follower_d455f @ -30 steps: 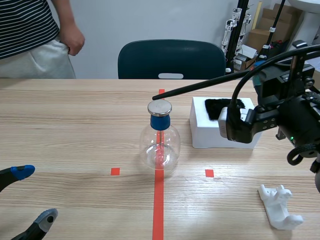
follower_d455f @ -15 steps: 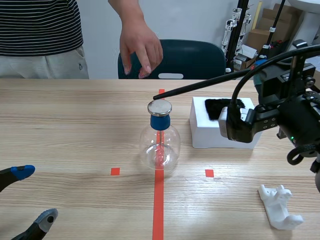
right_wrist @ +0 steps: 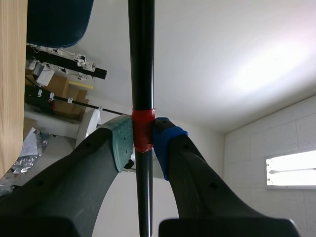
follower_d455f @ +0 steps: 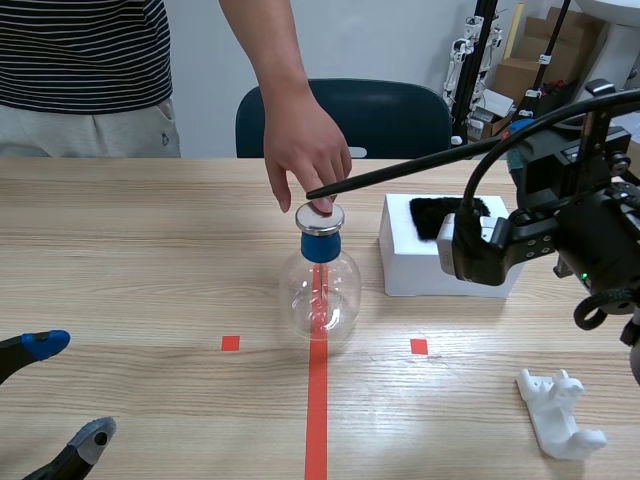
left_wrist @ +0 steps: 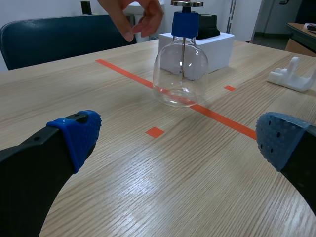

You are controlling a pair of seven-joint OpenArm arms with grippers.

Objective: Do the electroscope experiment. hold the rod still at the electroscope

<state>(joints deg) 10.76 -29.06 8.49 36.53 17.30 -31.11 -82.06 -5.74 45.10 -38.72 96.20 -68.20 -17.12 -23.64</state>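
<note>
At the near left the left gripper (left_wrist: 177, 140) sits low over the table (follower_d455f: 150, 260) with its fingers spread wide and nothing between them, well apart from everything else. At the far left a person in a striped shirt (follower_d455f: 80, 50) stands across the table and reaches one hand (follower_d455f: 305, 150) down to the electroscope (follower_d455f: 320, 290), a fingertip seemingly resting on its metal disc (follower_d455f: 320, 213). The electroscope, a clear round flask with a blue stopper (follower_d455f: 321, 245), stands upright on the red tape line at the middle of the table, in front of a dark chair (follower_d455f: 345, 118). The black rod (follower_d455f: 420, 165) slants down from the upper right, its tip just above the disc and right beside the person's fingers. To the right of the flask a white foam box (follower_d455f: 445, 260) holds a piece of black fur (follower_d455f: 445, 215). The right gripper (right_wrist: 143, 138), raised at the right, is clamped on the rod at its red band (right_wrist: 142, 129). At the near right a white plastic piece (follower_d455f: 560, 415) lies on the table.
</note>
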